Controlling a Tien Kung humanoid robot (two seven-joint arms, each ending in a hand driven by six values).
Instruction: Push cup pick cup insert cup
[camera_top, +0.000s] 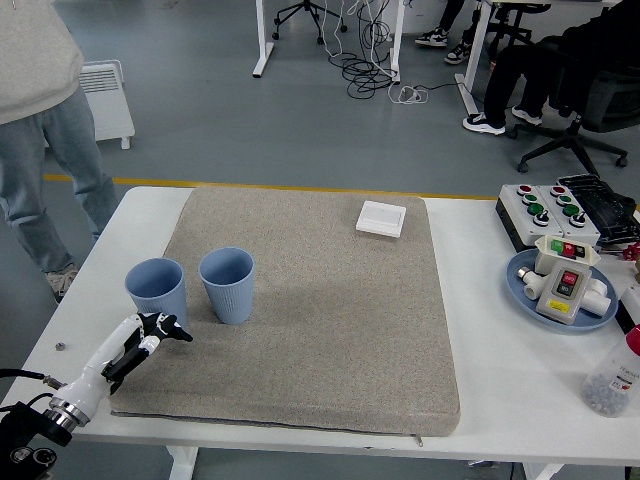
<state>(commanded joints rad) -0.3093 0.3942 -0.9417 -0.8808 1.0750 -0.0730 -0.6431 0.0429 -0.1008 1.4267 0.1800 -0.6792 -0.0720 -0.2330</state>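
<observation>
While our left hand (160, 328) hovers low at the near left corner of the grey mat (330, 330), its dark fingers are drawn together into a loose point and hold nothing. Just beyond it, up and slightly left in the view, stands the left blue cup (157, 291), upright and open-mouthed, close to the fingertips and, as far as we can tell, touching the hand. Right of that cup, just beside it with a narrow gap, stands the ribbed blue cup (227, 285), also upright. So the push already under way runs rightward, from the left cup toward its neighbour, and our left hand is the only one near; the right arm is out of view.
</observation>
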